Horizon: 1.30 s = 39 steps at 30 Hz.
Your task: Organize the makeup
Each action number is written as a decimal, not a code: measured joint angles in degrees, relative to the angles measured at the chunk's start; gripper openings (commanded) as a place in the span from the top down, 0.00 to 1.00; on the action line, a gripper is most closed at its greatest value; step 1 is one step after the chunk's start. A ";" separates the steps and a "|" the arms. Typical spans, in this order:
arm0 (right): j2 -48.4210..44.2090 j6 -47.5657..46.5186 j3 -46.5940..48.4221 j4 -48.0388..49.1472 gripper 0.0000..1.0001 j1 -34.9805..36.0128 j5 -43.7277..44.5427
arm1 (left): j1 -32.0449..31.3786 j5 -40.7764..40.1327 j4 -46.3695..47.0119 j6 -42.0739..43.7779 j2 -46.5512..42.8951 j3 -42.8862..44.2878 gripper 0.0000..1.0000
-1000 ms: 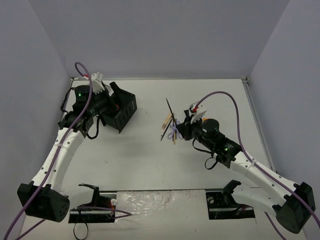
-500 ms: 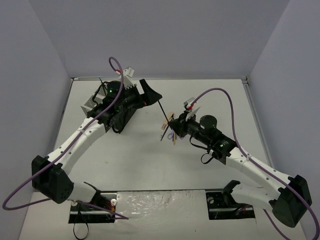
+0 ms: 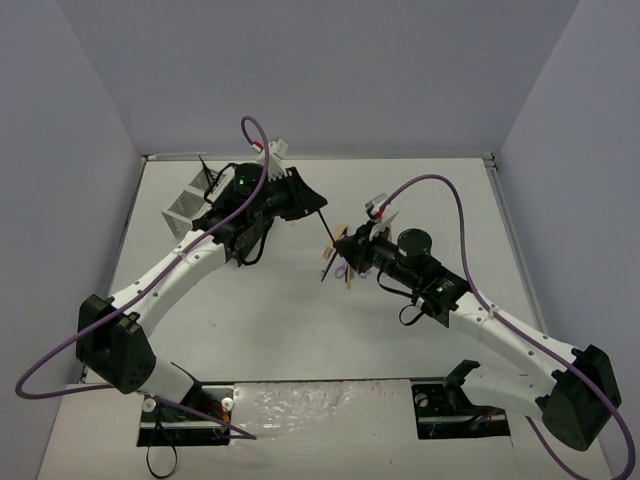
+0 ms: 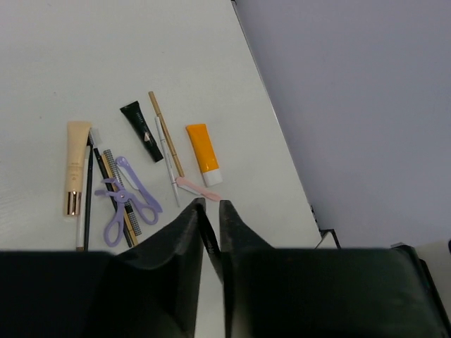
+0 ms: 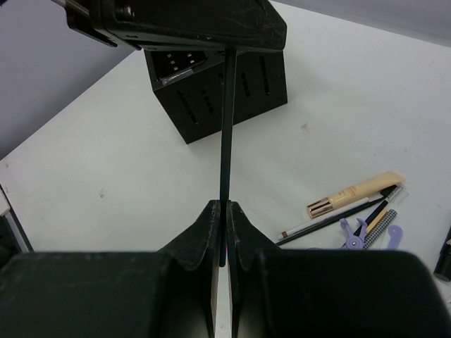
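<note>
A thin black pencil (image 3: 328, 222) hangs in the air between both grippers. My right gripper (image 5: 220, 204) is shut on its lower end, and the pencil (image 5: 226, 127) rises from it to my left gripper (image 3: 318, 206), which is shut on the upper end (image 4: 208, 238). Below on the table lies the rest of the makeup (image 3: 341, 266): a beige tube (image 4: 75, 165), a lilac looped piece (image 4: 127, 201), an orange tube with a white cap (image 4: 202, 151), a dark green tube (image 4: 141, 130), a tan pencil (image 4: 165, 134) and a pink stick (image 4: 197, 189).
A black mesh box (image 5: 211, 91) stands on the table behind the held pencil, partly under the left arm. A pale part of the box (image 3: 182, 207) shows to the left of the arm. Purple cables loop above both arms.
The left arm swung right from the black box to the raised pencil, and its gripper went from open to shut on the pencil's upper end. The right gripper kept its hold.
</note>
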 measured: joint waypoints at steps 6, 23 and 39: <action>1.41 -0.30 0.00 0.67 0.43 0.00 0.11 | -0.99 0.52 1.31 0.81 0.00 0.73 1.00; -1.52 -1.82 -3.66 -1.59 0.10 -0.02 10.50 | 17.67 -17.86 -8.55 26.15 4.55 18.13 1.00; -2.71 -1.95 -7.78 -3.44 0.09 -0.04 13.86 | 31.52 -23.70 -0.38 32.48 28.96 29.86 0.96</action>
